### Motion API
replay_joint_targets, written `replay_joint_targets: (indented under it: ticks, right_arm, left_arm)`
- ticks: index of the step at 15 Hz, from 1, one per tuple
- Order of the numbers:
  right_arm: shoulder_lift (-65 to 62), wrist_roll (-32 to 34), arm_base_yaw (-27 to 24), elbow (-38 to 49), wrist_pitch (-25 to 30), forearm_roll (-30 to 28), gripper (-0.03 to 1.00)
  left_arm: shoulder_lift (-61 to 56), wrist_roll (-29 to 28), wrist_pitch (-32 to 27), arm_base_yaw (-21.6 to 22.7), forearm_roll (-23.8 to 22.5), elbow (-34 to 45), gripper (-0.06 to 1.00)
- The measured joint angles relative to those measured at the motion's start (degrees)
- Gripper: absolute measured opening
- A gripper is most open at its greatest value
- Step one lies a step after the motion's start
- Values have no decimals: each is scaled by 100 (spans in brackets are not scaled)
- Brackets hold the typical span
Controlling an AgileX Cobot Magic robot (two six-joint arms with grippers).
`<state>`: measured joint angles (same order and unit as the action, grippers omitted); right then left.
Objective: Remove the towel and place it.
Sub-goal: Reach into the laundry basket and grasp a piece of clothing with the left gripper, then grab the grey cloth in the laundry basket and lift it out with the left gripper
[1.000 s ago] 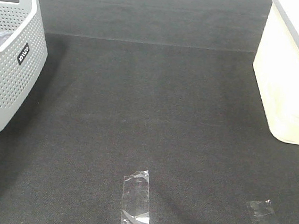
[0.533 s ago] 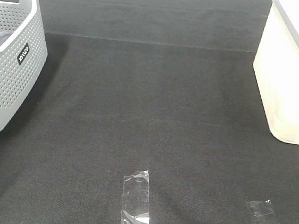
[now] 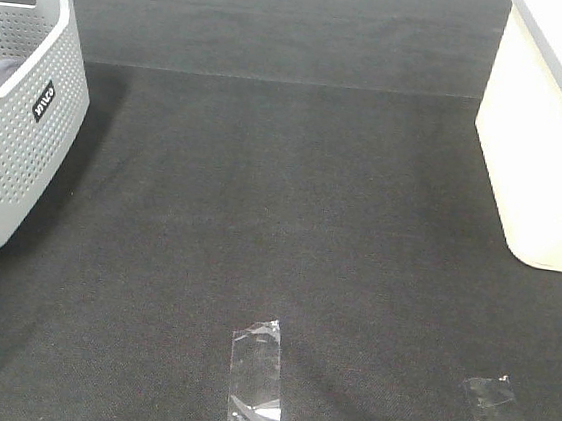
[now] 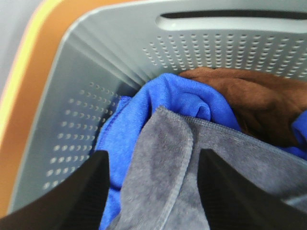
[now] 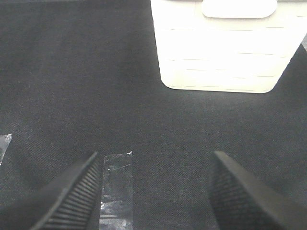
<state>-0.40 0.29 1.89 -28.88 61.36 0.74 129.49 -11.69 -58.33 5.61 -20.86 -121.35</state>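
Towel (image 4: pixel 160 143): soft, limp, light terry; I'd pinch the hemmed fold sitting between the open, empty jaws of my left pincer (image 4: pixel 151 155).

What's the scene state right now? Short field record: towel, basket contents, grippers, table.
towel: grey-purple, in the grey basket, not yet removed
other contents: blue cloth partly under the towel; brown cloth behind
left gripper: open, jaws either side of the towel's hemmed fold
right gripper: open, nothing between, above the black mat
table: white bin on the right; clear tape strips at the front
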Motion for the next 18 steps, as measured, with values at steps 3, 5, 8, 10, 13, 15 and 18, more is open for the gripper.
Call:
replay_joint_targets:
  ticks: [3, 5, 8, 10, 13, 15, 18]
  right_arm:
    - [0, 0, 0, 0, 0, 0, 62]
    - [0, 0, 0, 0, 0, 0, 62]
    - [0, 0, 0, 0, 0, 0, 62]
    - [0, 0, 0, 0, 0, 0, 62]
    - [0, 0, 0, 0, 0, 0, 62]
    - [0, 0, 0, 0, 0, 0, 62]
    - [0, 0, 0, 0, 0, 0, 62]
  left_arm:
    - [367, 97, -178, 0, 0, -132, 54]
    - [498, 109, -160, 0, -6, -132, 54]
    - [567, 109, -155, 0, -138, -138, 54]
    - [619, 115, -149, 0, -246, -143, 53]
    - [619, 115, -132, 0, -252, -149, 42]
    - [619, 115, -126, 0, -252, -149, 31]
    - [619, 115, -126, 0, -252, -149, 9]
